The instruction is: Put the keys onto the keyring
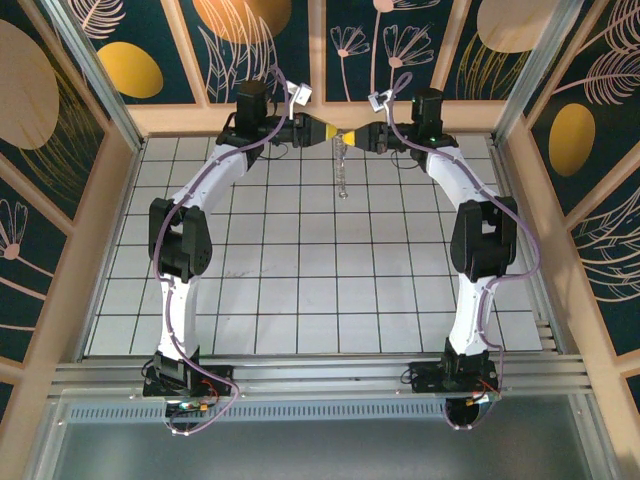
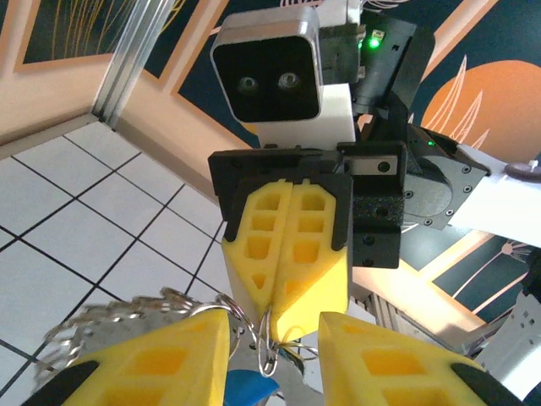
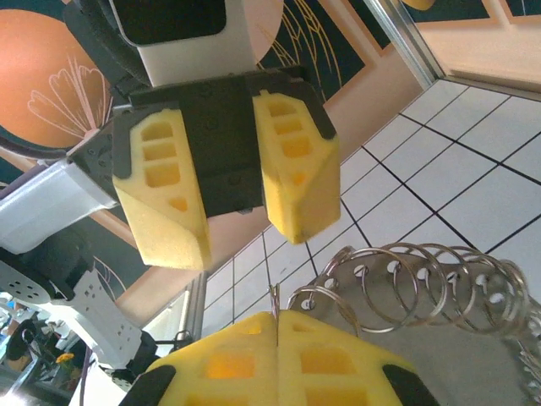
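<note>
the right gripper (image 2: 279,320) is pinched tight with a thin wire of the keyring (image 3: 420,283) coming out of its seam. the ring hangs edge-on just below the two meeting tools at the far end of the table (image 1: 300,300), so from above its hoop is hard to make out. the left gripper (image 3: 254,241) faces it, fingers partly apart; the key (image 2: 249,391) shows as a blue head low in that gap, cut off at the frame edge, blade hidden, and i cannot tell whether anything touches it.
</note>
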